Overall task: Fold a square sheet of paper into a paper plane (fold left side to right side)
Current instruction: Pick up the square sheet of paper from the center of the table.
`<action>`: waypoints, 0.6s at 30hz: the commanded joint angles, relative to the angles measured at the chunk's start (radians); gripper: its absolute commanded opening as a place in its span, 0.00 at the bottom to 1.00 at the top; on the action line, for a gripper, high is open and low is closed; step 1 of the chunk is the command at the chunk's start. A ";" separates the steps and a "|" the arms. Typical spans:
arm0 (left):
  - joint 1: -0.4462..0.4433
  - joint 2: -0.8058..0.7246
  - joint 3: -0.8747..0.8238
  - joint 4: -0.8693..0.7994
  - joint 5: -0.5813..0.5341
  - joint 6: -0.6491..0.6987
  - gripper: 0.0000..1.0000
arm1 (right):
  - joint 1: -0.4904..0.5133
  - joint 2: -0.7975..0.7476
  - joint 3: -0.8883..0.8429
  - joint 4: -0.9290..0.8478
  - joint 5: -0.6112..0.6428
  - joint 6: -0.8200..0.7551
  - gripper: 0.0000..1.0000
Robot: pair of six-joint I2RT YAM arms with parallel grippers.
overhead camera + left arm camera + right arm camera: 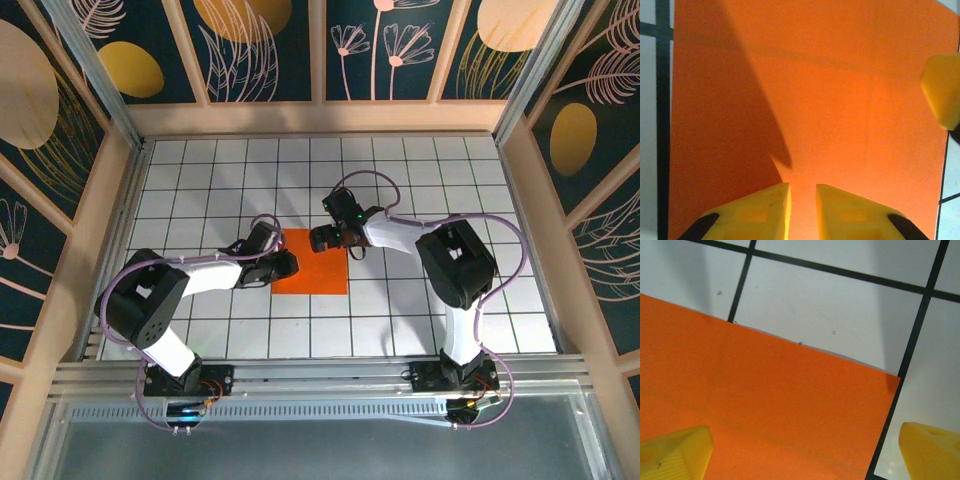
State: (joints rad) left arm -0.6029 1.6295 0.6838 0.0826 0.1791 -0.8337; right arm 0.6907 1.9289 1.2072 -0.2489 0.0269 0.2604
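The square sheet of paper lies flat on the white grid table, bright orange, with faint creases across it. My left gripper is over the sheet's left edge. In the left wrist view the sheet stretches away from the left gripper, whose yellow jaws stand a narrow gap apart with flat orange paper showing between them. My right gripper sits at the sheet's far edge. In the right wrist view the right gripper is wide open over the sheet's corner, holding nothing.
Low wooden walls ring the tiled table, with a metal rail at the near edge. One yellow finger of the right gripper shows at the right of the left wrist view, over the sheet's edge.
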 commanded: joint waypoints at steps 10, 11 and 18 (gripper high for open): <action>-0.011 0.053 -0.045 0.031 0.020 -0.014 0.18 | 0.061 0.040 0.047 -0.067 -0.005 -0.006 0.93; -0.011 0.053 -0.047 0.038 0.021 -0.018 0.17 | 0.065 0.037 0.051 -0.075 -0.005 -0.004 0.93; -0.011 0.047 -0.052 0.081 0.048 -0.041 0.17 | 0.092 0.006 0.056 -0.105 -0.042 0.019 0.85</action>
State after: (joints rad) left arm -0.6044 1.6501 0.6575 0.1799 0.2039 -0.8505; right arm 0.7727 1.9476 1.2419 -0.3084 0.0185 0.2653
